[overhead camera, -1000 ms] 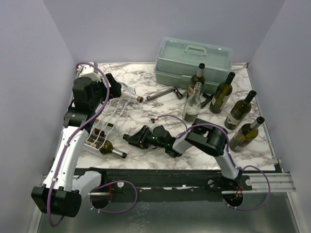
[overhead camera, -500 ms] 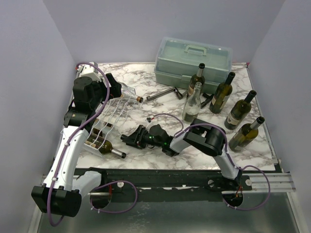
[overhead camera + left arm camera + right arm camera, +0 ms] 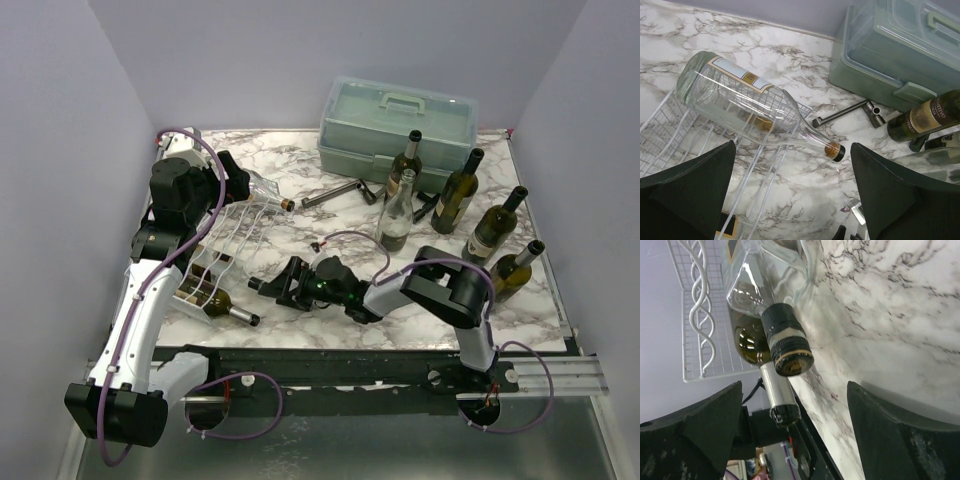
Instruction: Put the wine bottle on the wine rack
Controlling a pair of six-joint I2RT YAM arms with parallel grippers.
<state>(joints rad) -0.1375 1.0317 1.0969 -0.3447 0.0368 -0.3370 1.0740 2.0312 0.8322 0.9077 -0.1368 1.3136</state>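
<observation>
The white wire wine rack (image 3: 232,232) lies at the table's left. A clear wine bottle (image 3: 740,97) rests across its far end, corked neck pointing right. My left gripper (image 3: 232,180) hovers open above that bottle, and in the wrist view the left gripper (image 3: 792,200) has nothing between its fingers. On the rack's near end (image 3: 697,315) lie a clear bottle with a black, gold-banded capsule (image 3: 787,347) and a dark green bottle (image 3: 215,303) with a silver capsule (image 3: 777,390). My right gripper (image 3: 795,440) is open just short of both necks, touching neither. From above, the right gripper (image 3: 262,287) sits low by the rack.
A pale green toolbox (image 3: 398,120) stands at the back. Several upright bottles (image 3: 458,192) cluster at the right, one of them clear (image 3: 397,215). A metal tool (image 3: 335,193) lies mid-table. The table's front edge runs right beside the dark bottle's neck.
My right gripper has gone from shut to open and eased back a little to the right, its elbow swinging right. The left arm and the bottles have not moved.
</observation>
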